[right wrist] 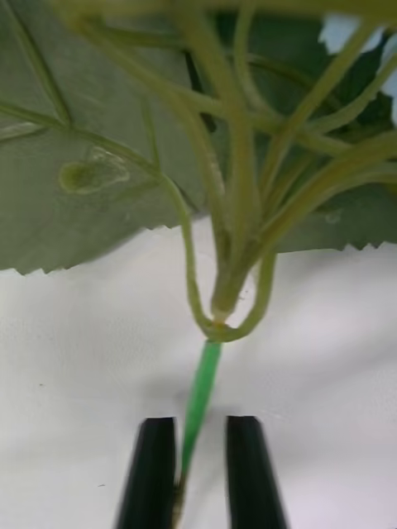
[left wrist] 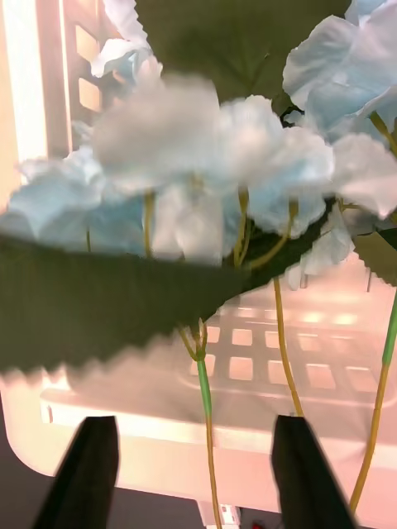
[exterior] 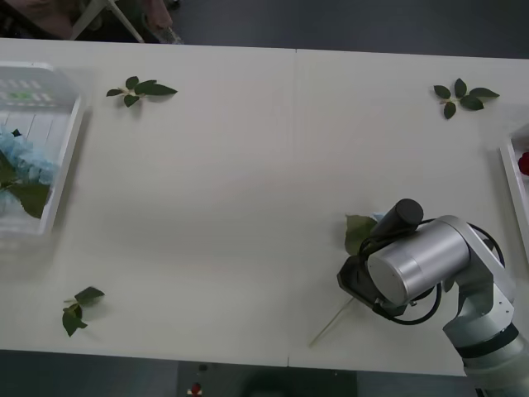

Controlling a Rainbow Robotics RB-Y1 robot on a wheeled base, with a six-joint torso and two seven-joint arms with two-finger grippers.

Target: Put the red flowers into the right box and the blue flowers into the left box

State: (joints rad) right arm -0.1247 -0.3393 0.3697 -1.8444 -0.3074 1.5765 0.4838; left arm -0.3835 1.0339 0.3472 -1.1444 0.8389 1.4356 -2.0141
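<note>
My right gripper (right wrist: 201, 463) is low over the table near its front right, fingers drawn close on either side of a thin green stem (right wrist: 203, 380). That stem belongs to a blue flower (right wrist: 351, 33) with big green leaves (exterior: 358, 231); its stem end (exterior: 331, 322) sticks out from under my right arm (exterior: 413, 265). My left gripper (left wrist: 194, 463) hangs open above the left box (left wrist: 124, 413), with blue flowers (left wrist: 207, 157) close below it. The left box (exterior: 70, 157) holds blue flowers (exterior: 29, 161). The right box (exterior: 511, 178) at the table's right edge shows a red flower (exterior: 524, 163).
Loose green leaf sprigs lie at the back left (exterior: 140, 88), the back right (exterior: 463, 95) and the front left (exterior: 78, 308). The white table's front edge runs just below my right arm.
</note>
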